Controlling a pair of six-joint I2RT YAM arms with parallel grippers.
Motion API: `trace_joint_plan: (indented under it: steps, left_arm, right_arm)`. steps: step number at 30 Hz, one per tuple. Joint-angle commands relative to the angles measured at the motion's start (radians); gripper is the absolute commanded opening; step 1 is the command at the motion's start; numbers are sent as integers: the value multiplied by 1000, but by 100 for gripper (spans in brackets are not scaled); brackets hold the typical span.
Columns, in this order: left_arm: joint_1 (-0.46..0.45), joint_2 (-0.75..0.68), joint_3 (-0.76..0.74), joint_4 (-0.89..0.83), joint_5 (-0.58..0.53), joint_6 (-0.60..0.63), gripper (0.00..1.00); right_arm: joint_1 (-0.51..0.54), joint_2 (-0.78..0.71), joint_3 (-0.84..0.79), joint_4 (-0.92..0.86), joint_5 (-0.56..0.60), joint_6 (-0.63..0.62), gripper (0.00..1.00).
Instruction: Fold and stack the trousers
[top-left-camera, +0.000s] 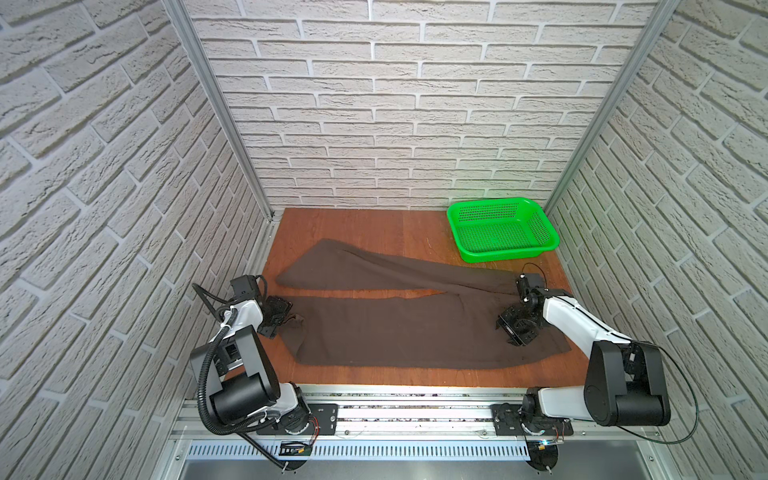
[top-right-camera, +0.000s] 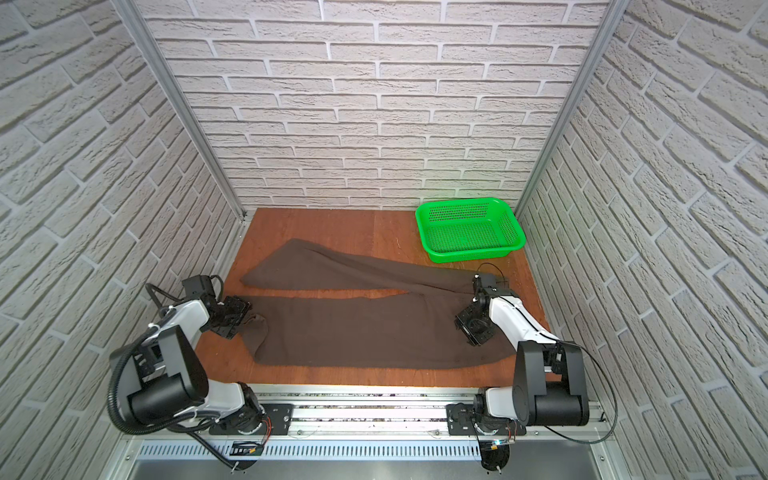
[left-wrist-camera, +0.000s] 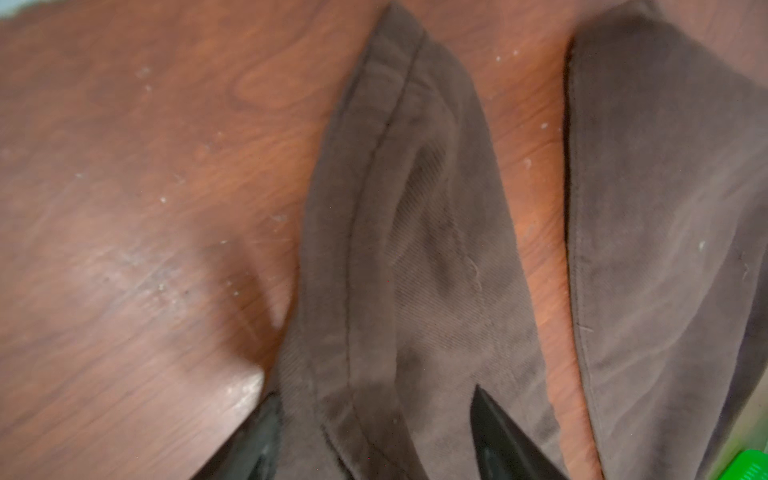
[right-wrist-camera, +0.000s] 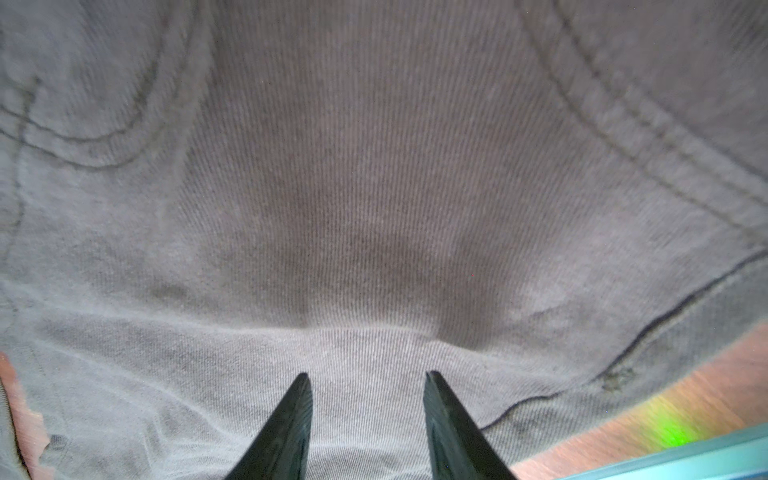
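Trousers (top-left-camera: 395, 328) lie spread flat on the wooden table (top-left-camera: 353, 224), with the legs pointing left and the waist at the right. The far leg angles off toward the far left.

Left gripper (left-wrist-camera: 376, 392) is at the rumpled hem of the near leg. Its jaws stand wide with cloth loose between them, so it is released.

Right gripper (right-wrist-camera: 368, 374) is over the waist area. Its jaws are parted with the tips at the cloth, and nothing is clamped.

Green basket (top-left-camera: 490, 202) sits in the far right corner.
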Motion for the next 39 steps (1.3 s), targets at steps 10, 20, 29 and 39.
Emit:
trace_joint_plan:
  steps: [10, 20, 29, 39]
  left_arm:
    - [-30, -99, -20, -89, 73, -41, 79]
    - [-74, -49, 2, -51, 59, -123, 72]
    - [-72, -81, 8, -115, -33, -119, 18]
    - [162, -296, 194, -475, -173, 136, 0]
  right_arm:
    - [7, 9, -33, 70, -38, 13, 46]
    - [7, 21, -54, 112, -74, 9, 46]
    - [7, 30, -54, 123, -88, 6, 46]
    - [7, 37, -60, 122, -95, 8, 46]
